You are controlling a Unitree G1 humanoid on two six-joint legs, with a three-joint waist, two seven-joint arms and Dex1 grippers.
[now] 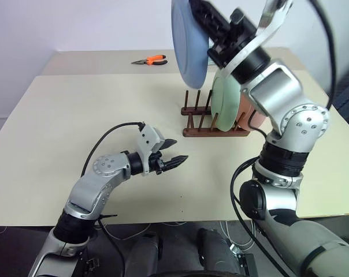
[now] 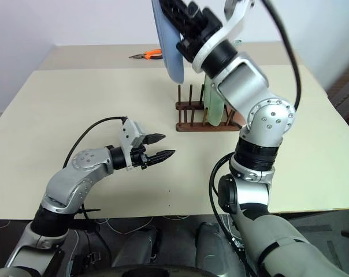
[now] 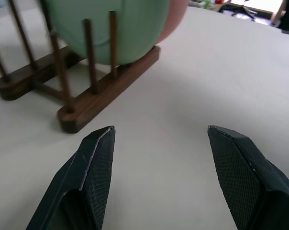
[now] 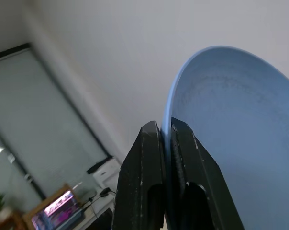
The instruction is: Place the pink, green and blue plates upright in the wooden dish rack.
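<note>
Head pair: looking forward and down over the table, sharing the wooden dish rack. Left wrist: close, facing that rack. Right wrist: angled upward along the blue plate.

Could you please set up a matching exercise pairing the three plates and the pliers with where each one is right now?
Things:
1. blue plate
2. green plate
3. pink plate
4. orange-handled pliers

Places:
A. lying on the far table
B. upright in the wooden dish rack, with free pegs to its left
C. held in the air, clamped in the right gripper
D. in the rack at its right end

Pairs: 1-C, 2-B, 3-D, 4-A
</note>
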